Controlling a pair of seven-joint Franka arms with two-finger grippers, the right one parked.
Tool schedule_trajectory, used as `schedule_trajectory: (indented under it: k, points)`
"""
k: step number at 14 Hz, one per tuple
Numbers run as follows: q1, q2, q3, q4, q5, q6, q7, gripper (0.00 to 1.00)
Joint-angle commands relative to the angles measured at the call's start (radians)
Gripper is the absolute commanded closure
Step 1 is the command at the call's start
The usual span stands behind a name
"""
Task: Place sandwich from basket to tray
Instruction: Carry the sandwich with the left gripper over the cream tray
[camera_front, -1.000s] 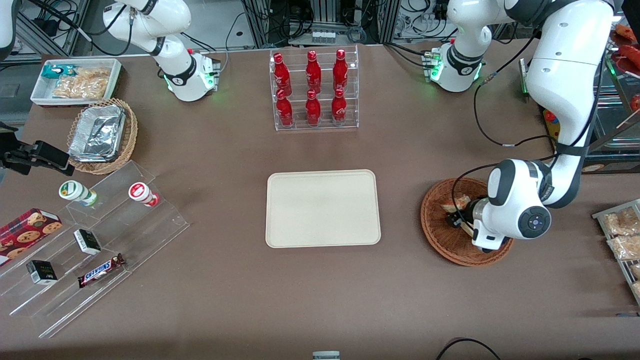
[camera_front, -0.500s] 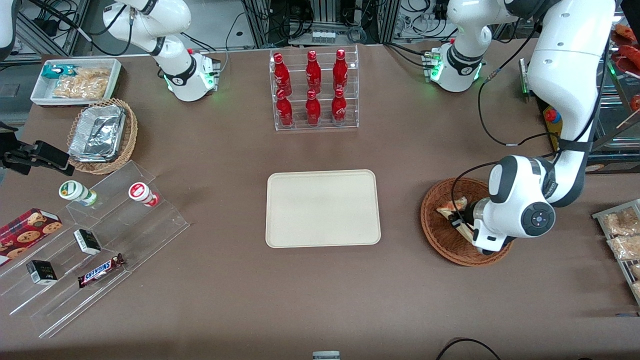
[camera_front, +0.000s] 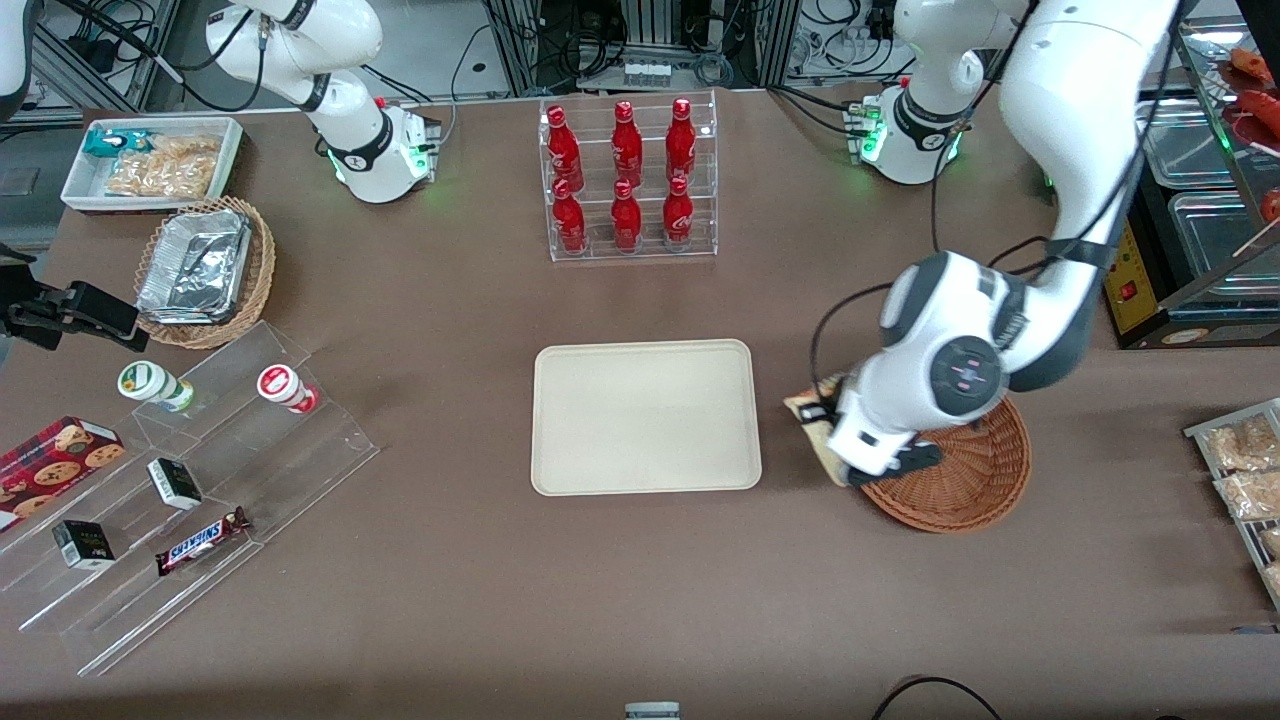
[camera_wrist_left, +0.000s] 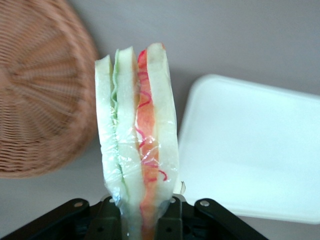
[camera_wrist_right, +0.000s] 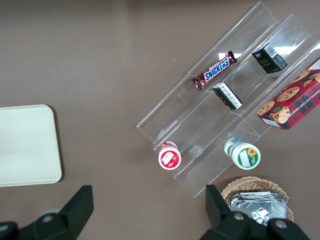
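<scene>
My left gripper (camera_front: 822, 428) is shut on the sandwich (camera_front: 812, 412), a clear-wrapped wedge of pale bread with red-orange and green filling. It holds the sandwich in the air between the reddish-brown woven basket (camera_front: 975, 475) and the cream-beige tray (camera_front: 645, 416), just outside the basket's rim. In the left wrist view the sandwich (camera_wrist_left: 137, 135) stands up out of the gripper (camera_wrist_left: 140, 220), with the basket (camera_wrist_left: 42, 95) on one side and the tray (camera_wrist_left: 255, 150) on the other. The tray is bare. The arm hides part of the basket.
A clear rack of red bottles (camera_front: 627, 180) stands farther from the camera than the tray. Toward the parked arm's end are a tan wicker basket with foil containers (camera_front: 205, 270), a white bin of snacks (camera_front: 150, 162) and a clear stepped stand (camera_front: 190, 480) with small goods. Snack packets (camera_front: 1245, 465) lie at the working arm's end.
The gripper has lifted the sandwich out of the basket and carried it over the rim toward the tray. The basket now shows empty where the arm does not cover it.
</scene>
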Motion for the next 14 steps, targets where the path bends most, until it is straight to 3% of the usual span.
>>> schedule_trajectory:
  k: [1, 6, 14]
  points:
    - [-0.106, 0.035, 0.007, 0.032, 0.017, -0.002, 0.013, 0.84]
    - [-0.267, 0.156, 0.009, 0.131, 0.020, 0.060, -0.010, 0.81]
    - [-0.300, 0.236, 0.010, 0.132, 0.043, 0.139, -0.017, 0.78]
